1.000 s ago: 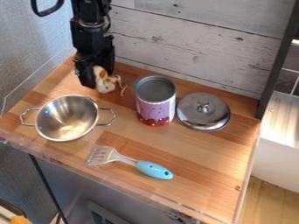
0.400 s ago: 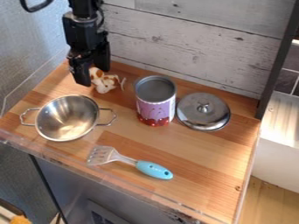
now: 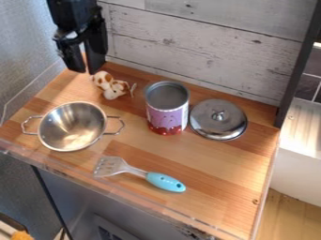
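From where I'm standing, the black tool (image 3: 87,70) hangs over the back corner of the wooden desk (image 3: 213,197), its two fingers apart, with a gap I can see straight through. Closest to it is a small toy (image 3: 113,88), white with orange-brown patches, lying on the desk just below the tool and a little to its right as I look. A thin pale bit sticks out from the toy's right side. Nearer to me than the tool, almost straight down from it in my view, sits a shiny metal bowl (image 3: 72,126) with a wire handle on each side. Off to the right of the tool, beyond the toy, a tin (image 3: 167,110) stands upright, purple with red along its bottom and a grey top. Farther out that same way, right beside the tin, a round metal lid (image 3: 218,123) lies flat with its knob facing up. Well apart from the tool, towards my side of the desk, there's a slotted spatula (image 3: 141,173), its metal head pointing left and its light blue handle slanting down to the right. Pale wooden boards (image 3: 207,42) rise behind the desk, to the right of the tool.
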{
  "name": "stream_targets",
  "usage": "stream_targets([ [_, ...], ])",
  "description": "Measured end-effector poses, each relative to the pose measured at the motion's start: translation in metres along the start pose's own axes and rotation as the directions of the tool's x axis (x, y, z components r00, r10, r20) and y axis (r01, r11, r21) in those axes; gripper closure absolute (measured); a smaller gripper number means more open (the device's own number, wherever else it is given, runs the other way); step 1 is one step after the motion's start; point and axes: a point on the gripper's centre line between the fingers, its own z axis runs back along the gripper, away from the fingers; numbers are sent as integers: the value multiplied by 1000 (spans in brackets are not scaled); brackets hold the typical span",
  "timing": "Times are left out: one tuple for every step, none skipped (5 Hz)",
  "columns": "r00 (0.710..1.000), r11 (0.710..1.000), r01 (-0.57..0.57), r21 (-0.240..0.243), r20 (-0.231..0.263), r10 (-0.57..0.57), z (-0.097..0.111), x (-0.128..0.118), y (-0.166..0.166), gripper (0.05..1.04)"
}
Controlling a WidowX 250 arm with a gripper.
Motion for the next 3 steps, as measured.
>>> stream_targets([
  [1000,1000,-1,-27,2,1,14,3,9,83],
  [1000,1000,-2,-29,1,2,15,3,9,83],
  [1000,1000,-2,-29,1,2,15,3,9,83],
])
